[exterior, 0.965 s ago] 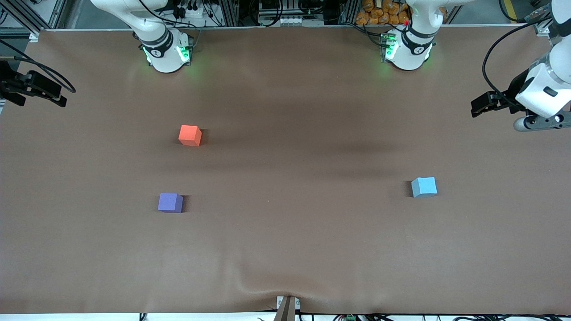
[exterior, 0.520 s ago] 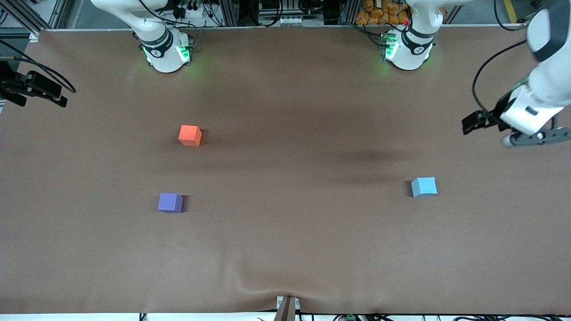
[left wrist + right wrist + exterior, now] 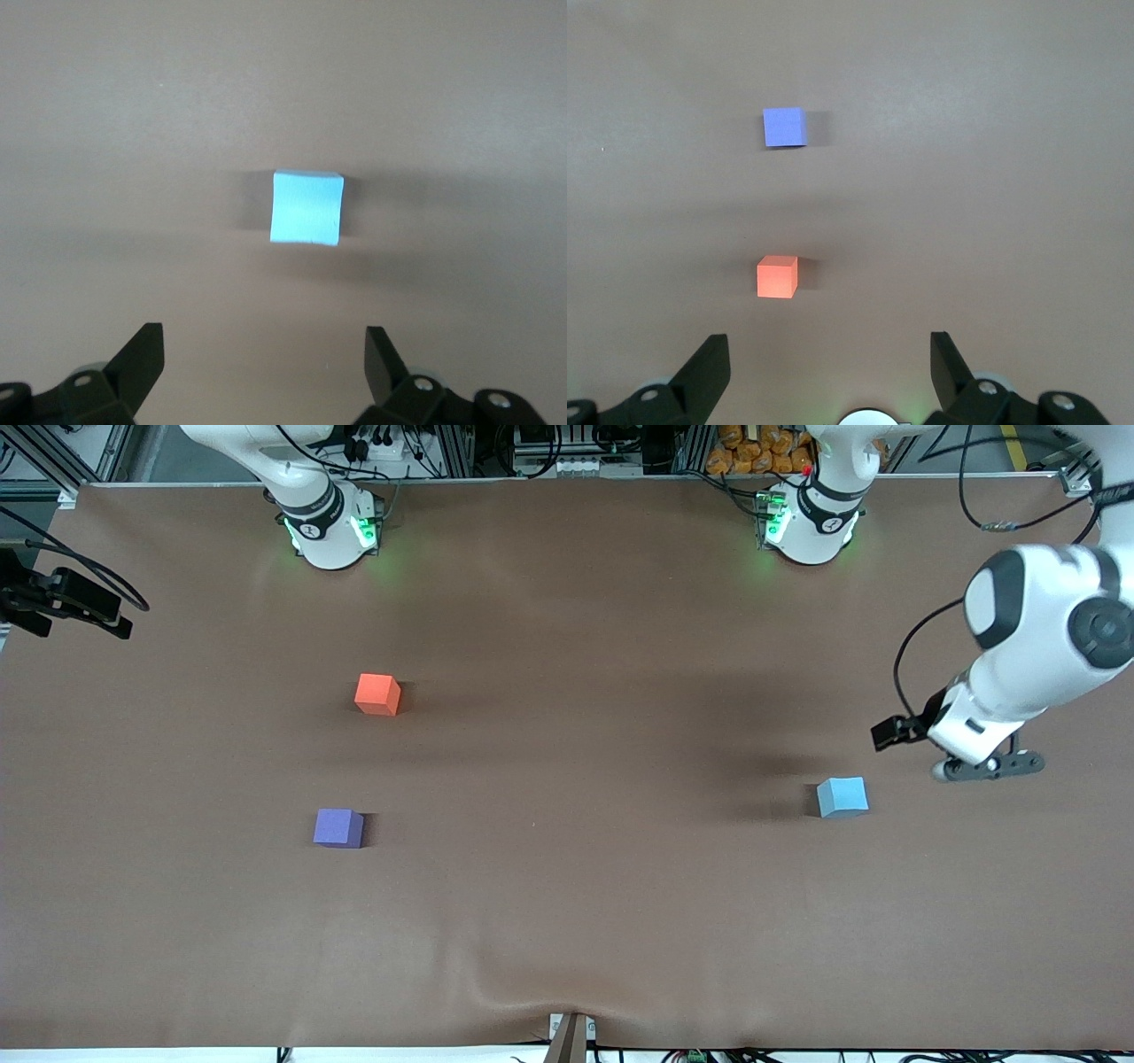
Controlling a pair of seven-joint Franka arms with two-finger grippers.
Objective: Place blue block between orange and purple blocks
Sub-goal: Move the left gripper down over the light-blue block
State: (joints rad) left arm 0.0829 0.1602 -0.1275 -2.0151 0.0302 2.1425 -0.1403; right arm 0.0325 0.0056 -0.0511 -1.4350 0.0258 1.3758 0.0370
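Note:
The blue block [image 3: 842,796] lies on the brown table toward the left arm's end; it also shows in the left wrist view [image 3: 306,207]. My left gripper [image 3: 985,766] hangs open and empty well above the table, on the side of the left arm's end; its fingertips [image 3: 264,330] stand wide apart, short of the block. The orange block [image 3: 377,693] and the purple block [image 3: 337,827] lie apart toward the right arm's end, the purple one nearer the front camera. My right gripper [image 3: 828,341] waits open and empty, high over its base, looking down on the orange block [image 3: 777,276] and the purple block [image 3: 784,127].
The brown table cover [image 3: 567,921] has a wrinkle at its front edge, by a small bracket [image 3: 571,1032]. The two arm bases [image 3: 332,527] [image 3: 811,522] stand at the edge of the table farthest from the front camera. A black wrist part [image 3: 66,598] shows at the right arm's end.
My left gripper has swung down and inward from the table's end, and now hangs well above the table, short of the blue block. The blocks and the right arm have not moved.

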